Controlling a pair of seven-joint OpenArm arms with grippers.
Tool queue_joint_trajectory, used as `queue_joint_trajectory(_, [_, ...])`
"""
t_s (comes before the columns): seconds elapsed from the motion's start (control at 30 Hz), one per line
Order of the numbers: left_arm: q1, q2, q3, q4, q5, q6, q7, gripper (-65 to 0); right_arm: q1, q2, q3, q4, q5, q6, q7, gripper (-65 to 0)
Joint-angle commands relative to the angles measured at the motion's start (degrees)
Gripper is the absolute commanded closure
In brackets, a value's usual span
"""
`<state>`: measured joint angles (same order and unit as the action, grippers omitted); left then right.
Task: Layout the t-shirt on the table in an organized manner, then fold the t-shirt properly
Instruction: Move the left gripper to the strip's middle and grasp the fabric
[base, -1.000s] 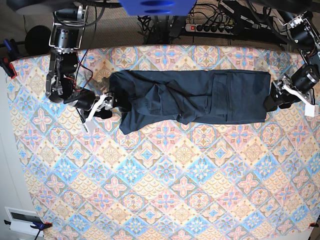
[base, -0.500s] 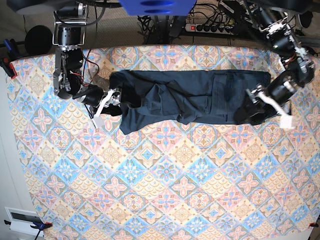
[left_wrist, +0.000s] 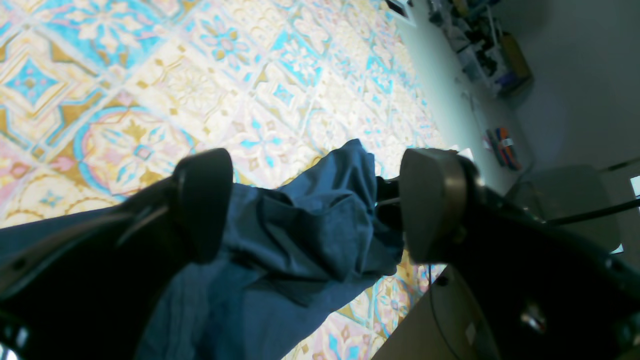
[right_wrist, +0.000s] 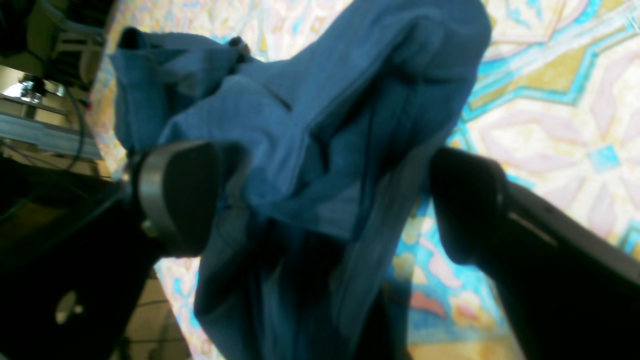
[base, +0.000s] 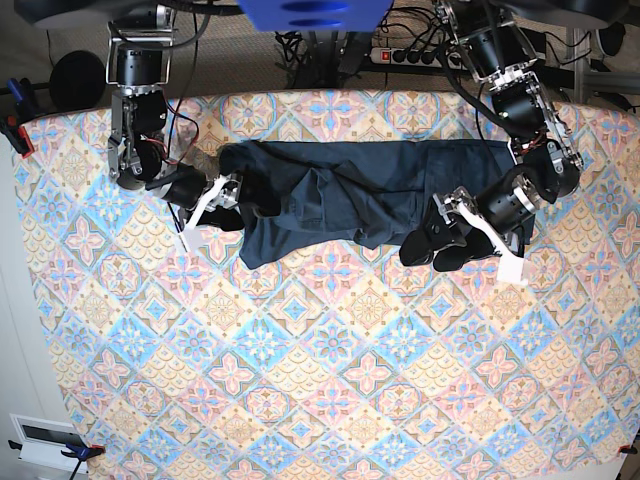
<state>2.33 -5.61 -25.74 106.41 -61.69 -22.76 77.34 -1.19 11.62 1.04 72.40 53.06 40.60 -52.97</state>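
The dark navy t-shirt (base: 350, 190) lies rumpled in a long band across the far part of the patterned table (base: 330, 380). My left gripper (base: 432, 246) is over the shirt's front edge, right of its middle. In the left wrist view its jaws (left_wrist: 315, 210) stand wide open, with a bunched fold of the t-shirt (left_wrist: 300, 250) between them, over the table (left_wrist: 150, 75). My right gripper (base: 238, 206) is at the shirt's left end. It is open too (right_wrist: 320, 205), straddling a raised bunch of the t-shirt (right_wrist: 310, 125) above the table (right_wrist: 565, 100).
A power strip (base: 420, 55) and cables lie behind the table's far edge. A clamp (base: 15, 130) grips the left edge and a white box (base: 45, 440) sits on the floor at lower left. The left wrist view shows the table's edge and floor (left_wrist: 450, 100) beyond.
My left arm has swung from the shirt's right end leftward along its front edge to right of its middle. My right gripper has edged right onto the shirt's left end. Both stayed open.
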Motion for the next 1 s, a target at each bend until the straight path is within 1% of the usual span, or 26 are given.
queue_joint_trajectory(0.0, [-0.53,-1.65,-0.24,0.89,-1.3,-0.23,-1.16,-51.6,0.44,0.47,-0.91,-1.5,-1.59,-0.6,-0.52,-65.0])
queue_joint_trajectory(0.17, [0.44,-4.99,-0.24,0.89,-1.47,-0.23,-1.16,-51.6,0.53,0.47,-2.31,-7.92,-7.12,-0.6,2.82,-65.0])
queue_joint_trajectory(0.27, [0.79,-6.04,-0.24,0.89,-1.56,-0.23,-1.16,-51.6,0.53,0.47,-2.31,-8.18,-7.56,-0.6,2.55,-65.0])
queue_joint_trajectory(0.4, [1.58,-6.13,-1.3,0.89,-1.56,-0.23,-1.16,-51.6,0.27,0.47,-2.31,-8.01,-7.56,-0.6,2.46,-65.0])
queue_joint_trajectory(0.5, [1.94,-6.04,-3.58,0.71,-1.56,-0.23,-1.16,-51.6,0.18,0.47,-2.05,-3.87,-7.56,-0.6,2.46,-65.0])
queue_joint_trajectory(0.6, [1.94,-6.04,-4.29,0.71,-1.56,-0.23,-1.16,-51.6,0.18,0.73,-2.23,1.31,-7.65,-0.6,2.29,-65.0])
queue_joint_trajectory(0.67, [1.85,-6.04,-4.2,0.71,-1.56,-0.23,-1.16,-51.6,0.18,0.82,-2.23,3.6,-7.91,-0.6,0.97,-65.0])
queue_joint_trajectory(0.73, [1.76,-6.04,-4.02,0.71,-1.56,-0.23,-1.16,-51.6,0.18,0.82,-2.14,5.53,-10.11,-0.6,0.0,-65.0])
queue_joint_trajectory(0.97, [1.85,-5.95,-4.2,0.71,-1.56,-0.23,-1.16,-51.6,0.44,0.82,-1.79,8.43,-21.72,-0.6,-0.44,-65.0])
